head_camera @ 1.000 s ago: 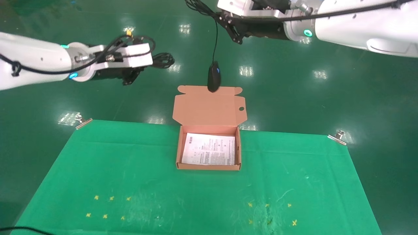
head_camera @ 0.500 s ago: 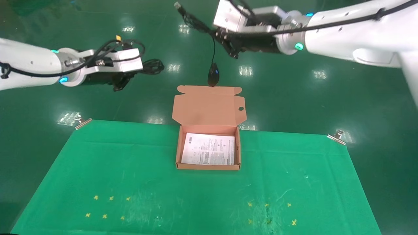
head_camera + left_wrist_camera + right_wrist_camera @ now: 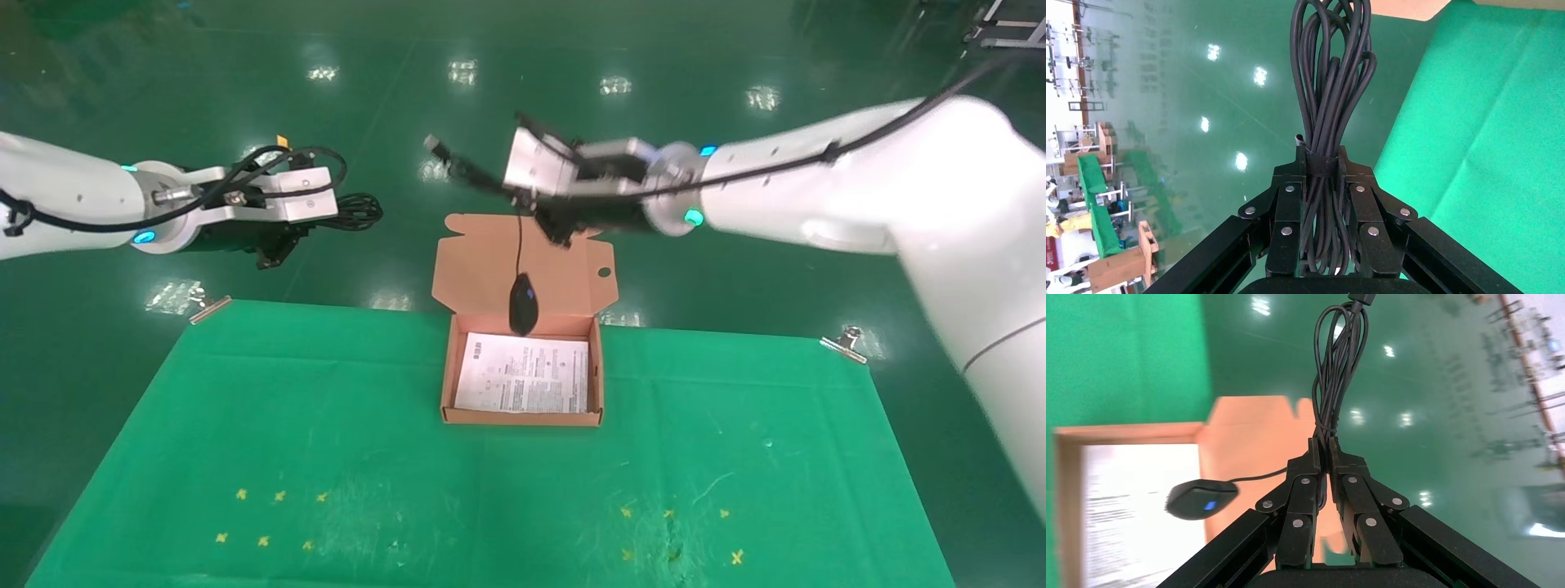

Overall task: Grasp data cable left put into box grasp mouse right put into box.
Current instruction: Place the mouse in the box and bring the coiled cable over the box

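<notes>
Hidden or cut off, for your check:
- data cable: loop tops cropped at 12 o'clock.
- right end effector: motion-blurred.
- mouse: outline smeared.
- tabletop: near edge cropped.

I see a salmon-orange box with a white sheet of fine dark print lining its bottom. The mouse is black with a tiny blue light. The cable is plain black. My grippers, left and right, are black with silver screws. The cloth is bright green, scuffed whitish, with small yellow crosses. The floor is darker glossy green with white glints.
</notes>
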Robot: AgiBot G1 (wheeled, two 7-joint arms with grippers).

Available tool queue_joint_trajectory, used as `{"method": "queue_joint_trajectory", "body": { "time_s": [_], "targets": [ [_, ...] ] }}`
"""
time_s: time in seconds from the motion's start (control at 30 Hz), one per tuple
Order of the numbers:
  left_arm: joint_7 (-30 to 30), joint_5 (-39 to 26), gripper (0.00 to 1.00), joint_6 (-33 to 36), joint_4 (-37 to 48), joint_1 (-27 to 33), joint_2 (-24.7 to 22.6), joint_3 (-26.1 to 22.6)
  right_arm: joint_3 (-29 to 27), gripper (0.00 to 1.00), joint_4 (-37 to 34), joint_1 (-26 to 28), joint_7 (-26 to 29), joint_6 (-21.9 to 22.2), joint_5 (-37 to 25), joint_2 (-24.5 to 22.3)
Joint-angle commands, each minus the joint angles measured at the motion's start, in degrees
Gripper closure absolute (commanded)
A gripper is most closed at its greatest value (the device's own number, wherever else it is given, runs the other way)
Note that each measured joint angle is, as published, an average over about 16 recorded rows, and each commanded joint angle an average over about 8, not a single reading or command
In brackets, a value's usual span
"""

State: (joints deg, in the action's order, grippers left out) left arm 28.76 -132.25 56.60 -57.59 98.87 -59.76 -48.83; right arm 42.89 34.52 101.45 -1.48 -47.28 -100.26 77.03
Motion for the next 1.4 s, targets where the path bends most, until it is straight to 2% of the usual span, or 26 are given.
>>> {"method": "queue_joint_trajectory", "body": {
  "time_s": [0.03,0.27,0.5,0.93,1.2,1.4],
  "targets": [
    [0.46,-0.30,1.00,0.25,-0.46,-0.10,0.10,-0.05,0.51,1.00,0.27,-0.88,0.21,-0.53,0.33,0.16],
    [1.00,-0.62,1.00,0.42,-1.07,-0.26,0.23,-0.06,3.12,1.00,1.43,-4.04,4.33,0.23,2.45,0.62],
    [1.19,-0.74,1.00,0.48,-1.29,-0.32,0.28,-0.07,6.04,1.00,-0.90,-6.42,8.72,2.05,4.40,0.53],
    [1.28,-0.80,1.00,0.52,-1.39,-0.35,0.30,-0.07,11.21,0.99,-5.78,-8.01,11.53,4.07,5.49,0.89],
    [1.27,-0.61,1.00,0.49,-1.43,-0.51,0.23,-0.06,14.09,0.02,-5.64,-7.90,12.70,4.34,6.40,0.60],
    [0.43,0.73,1.00,-0.42,-0.85,-1.93,-0.85,-0.27,15.04,0.00,-3.98,-8.09,13.65,4.46,6.79,-0.52]
  ]
}}
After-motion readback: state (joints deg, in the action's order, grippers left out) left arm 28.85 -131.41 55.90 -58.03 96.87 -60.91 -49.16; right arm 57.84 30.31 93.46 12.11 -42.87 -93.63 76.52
